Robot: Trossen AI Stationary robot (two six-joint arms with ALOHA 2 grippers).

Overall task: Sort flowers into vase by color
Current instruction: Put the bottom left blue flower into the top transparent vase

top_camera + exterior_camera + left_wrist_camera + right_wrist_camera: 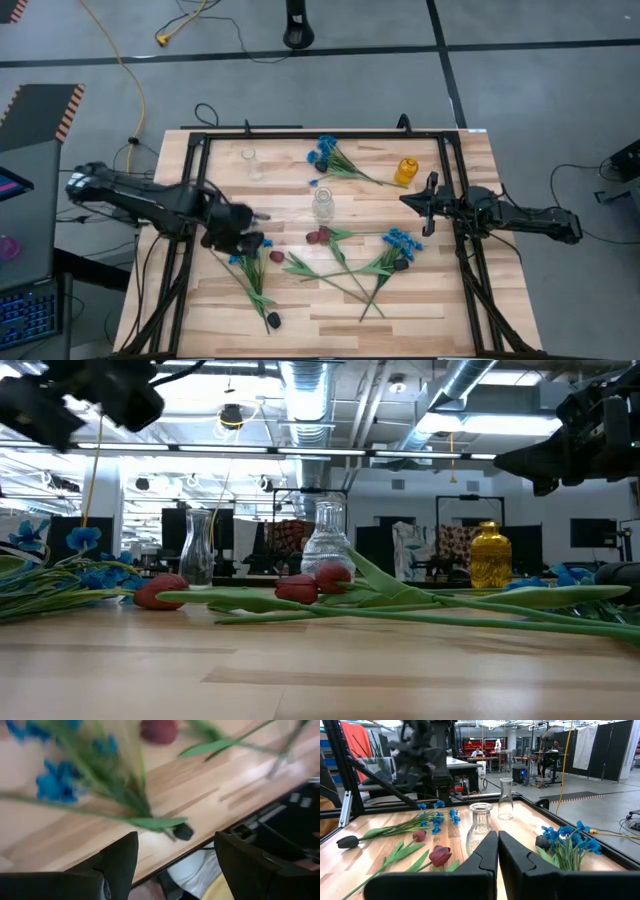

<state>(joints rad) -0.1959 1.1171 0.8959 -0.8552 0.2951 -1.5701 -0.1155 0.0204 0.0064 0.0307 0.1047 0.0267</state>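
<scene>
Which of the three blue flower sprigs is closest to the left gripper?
The blue flower sprig at the table's left, its blooms right beside the left gripper. The other two lie near the table's top edge and toward the right arm.

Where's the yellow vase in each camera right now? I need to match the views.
High view: the yellow vase stands at the table's far right, near the right gripper.
Low view: right of centre, upright.
Left wrist view: not in it.
Right wrist view: not in it.
Shared landmark: the clear textured vase at mid-table.

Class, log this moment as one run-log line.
left tool: open, above blue sprig | right tool: shut, waiting by yellow vase | vases empty
</scene>
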